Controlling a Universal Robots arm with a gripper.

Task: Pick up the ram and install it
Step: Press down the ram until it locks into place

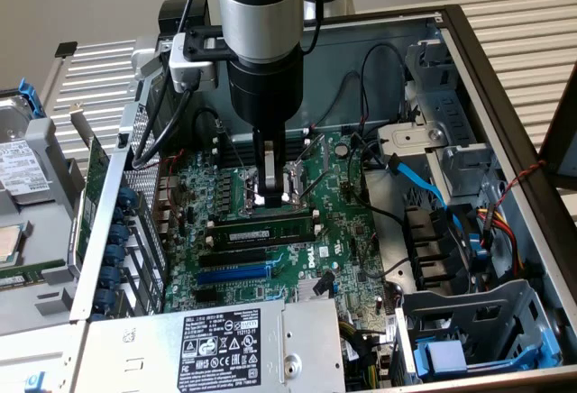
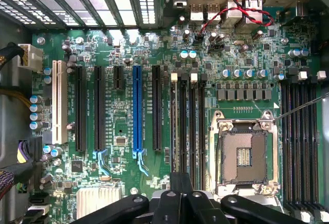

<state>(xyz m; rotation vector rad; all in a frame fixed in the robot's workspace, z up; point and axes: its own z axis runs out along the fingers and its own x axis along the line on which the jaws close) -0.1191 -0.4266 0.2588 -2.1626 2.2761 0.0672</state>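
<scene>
Hand low inside open computer case, hovering over board near processor socket. Fingers look close together, nothing seen between them; can't tell for sure whether clenched. Ram already seated in slot just beside hand, standing upright on board, apart from fingertips. Wrist view: socket bare, memory slots beside it, blue slot further off. Power supply at case's near edge.
</scene>
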